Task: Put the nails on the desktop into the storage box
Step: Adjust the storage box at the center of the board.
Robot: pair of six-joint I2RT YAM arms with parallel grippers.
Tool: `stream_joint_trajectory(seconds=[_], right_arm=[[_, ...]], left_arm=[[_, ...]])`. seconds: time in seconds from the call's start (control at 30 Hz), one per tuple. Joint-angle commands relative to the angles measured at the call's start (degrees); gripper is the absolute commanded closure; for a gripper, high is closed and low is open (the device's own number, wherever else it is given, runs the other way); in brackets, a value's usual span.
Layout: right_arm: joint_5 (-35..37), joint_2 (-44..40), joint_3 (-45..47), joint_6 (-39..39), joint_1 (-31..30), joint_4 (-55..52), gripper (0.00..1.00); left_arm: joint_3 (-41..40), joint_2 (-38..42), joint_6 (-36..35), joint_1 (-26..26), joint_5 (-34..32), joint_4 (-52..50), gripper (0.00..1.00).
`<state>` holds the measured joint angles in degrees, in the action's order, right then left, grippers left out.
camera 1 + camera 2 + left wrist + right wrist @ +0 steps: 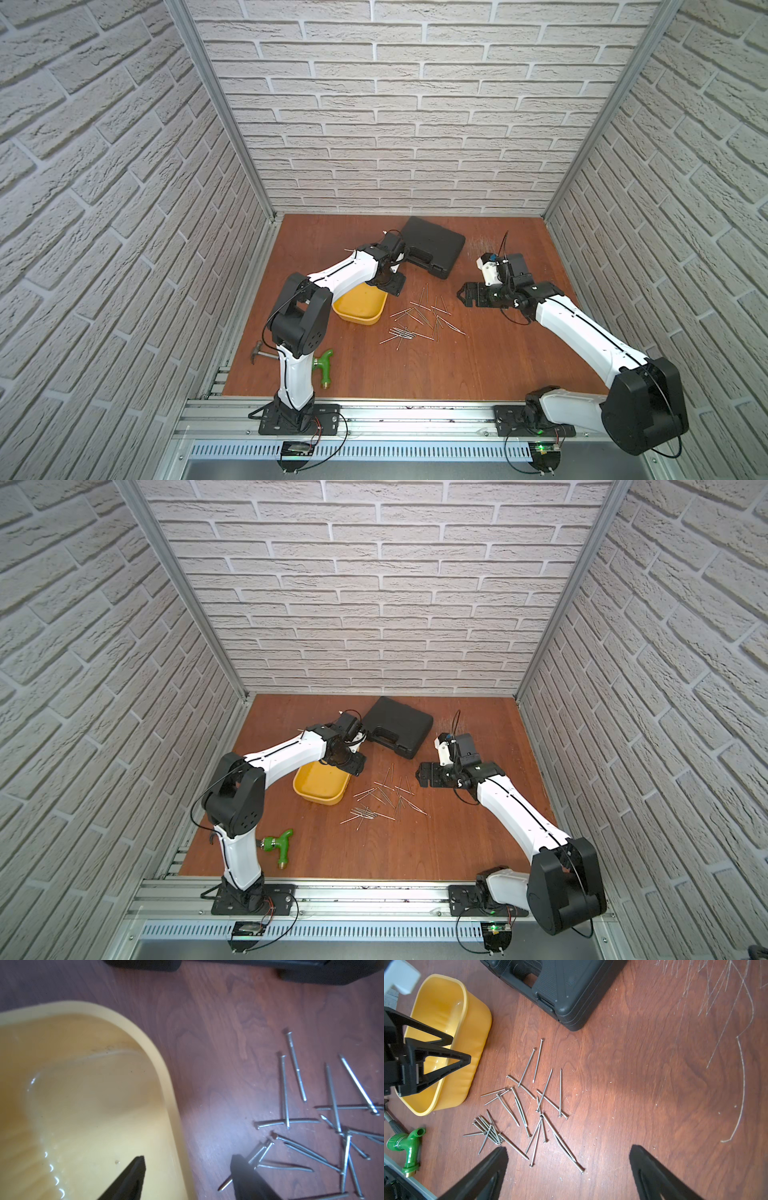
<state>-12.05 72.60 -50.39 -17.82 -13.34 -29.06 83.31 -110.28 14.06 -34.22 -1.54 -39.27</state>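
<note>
We are at the very start: the nails (401,332) lie scattered on the bench (478,365) just beside the storage box (359,318), seemingly empty, with left jaws open astride its rim and right jaws open, holding nothing.

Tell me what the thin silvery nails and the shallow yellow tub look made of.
The thin silvery nails: bare steel by the look, dull grey metallic glint. The shallow yellow tub: moulded plastic probably, glossy, with highlights on its rounded walls.
</note>
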Motion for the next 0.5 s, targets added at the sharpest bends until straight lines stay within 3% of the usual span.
stream_joint_trajectory(seconds=[0.0,0.27,0.47], right_arm=[[0.4,-1.7,1.1,-0.3,-0.2,1.5,0.04],[0.2,-2.1,1.9,-0.8,-0.2,2.3,0.04],[0.4,-2.8,2.9,-1.4,-0.2,3.1,0.04]], left_arm=[[1.6,-1.0,-1.6,-0.5,-1.8,-1.9,0.37],[3.0,-1.9,-5.3,-0.9,-3.6,-4.7,0.61],[3.2,-1.3,-9.2,-1.4,-4.5,-6.5,0.85]])
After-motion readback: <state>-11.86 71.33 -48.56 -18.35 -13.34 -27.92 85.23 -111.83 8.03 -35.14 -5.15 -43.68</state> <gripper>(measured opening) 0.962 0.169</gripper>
